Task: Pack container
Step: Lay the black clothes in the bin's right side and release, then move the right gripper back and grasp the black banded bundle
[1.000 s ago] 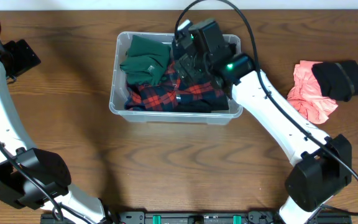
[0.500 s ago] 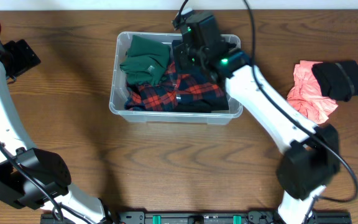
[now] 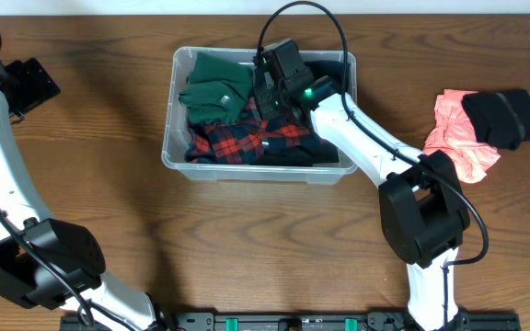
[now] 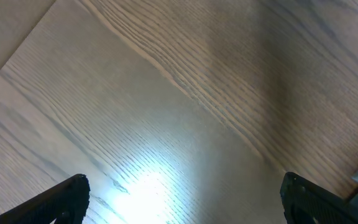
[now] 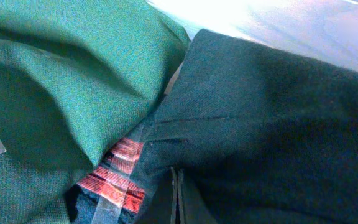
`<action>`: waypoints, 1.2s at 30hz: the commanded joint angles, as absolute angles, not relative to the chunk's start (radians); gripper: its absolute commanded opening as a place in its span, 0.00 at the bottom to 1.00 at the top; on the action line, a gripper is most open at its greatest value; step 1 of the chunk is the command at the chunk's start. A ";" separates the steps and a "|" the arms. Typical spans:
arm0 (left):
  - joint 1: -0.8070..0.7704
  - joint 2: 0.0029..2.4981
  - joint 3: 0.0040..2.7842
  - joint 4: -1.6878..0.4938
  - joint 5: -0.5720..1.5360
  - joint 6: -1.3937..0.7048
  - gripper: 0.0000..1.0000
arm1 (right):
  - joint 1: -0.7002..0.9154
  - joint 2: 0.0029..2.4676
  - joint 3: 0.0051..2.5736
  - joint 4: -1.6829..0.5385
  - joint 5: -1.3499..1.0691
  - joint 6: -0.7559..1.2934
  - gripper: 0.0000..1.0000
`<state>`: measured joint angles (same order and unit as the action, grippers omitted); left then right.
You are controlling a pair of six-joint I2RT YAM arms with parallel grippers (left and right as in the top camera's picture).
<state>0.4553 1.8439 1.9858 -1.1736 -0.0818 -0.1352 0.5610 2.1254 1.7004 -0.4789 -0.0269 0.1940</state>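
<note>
Although its walls are see-through, the container [image 3: 178, 74] is easy to find: it stands on the desk [image 3: 247, 248] a little behind the middle, with its long side running left to right in the overhead view. It is filled with clothes. A green garment [image 3: 217, 87] lies crumpled in the left rear part, and a red and dark checked garment [image 3: 247, 140] covers the front and the middle. A dark garment [image 5: 272, 124] lies beside the green one; in the right wrist view a small piece of the red check shows between them.

The right claw [image 3: 270, 92] is inside the container, low over the clothes near the middle of the rear part and just beside the green garment. Its jaws are pressed together, and I cannot tell whether any cloth is caught between them. The right arm reaches it from the front right of the desk, passing over the right end of the container.

To the right of the container, well apart from it, a pink cloth [image 3: 454, 138] lies on the desk, and a black cloth [image 3: 504, 115] rests partly on its rear right side.

The left claw [image 4: 185, 205] is at the far left rear of the desk, well apart from the container. Its jaws are spread wide, and the wood of the desk is seen between them.
</note>
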 commanded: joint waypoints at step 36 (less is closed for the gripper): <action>0.459 1.837 2.000 -1.176 -0.086 -0.148 0.98 | -0.383 1.623 1.393 -0.746 -0.032 0.494 0.90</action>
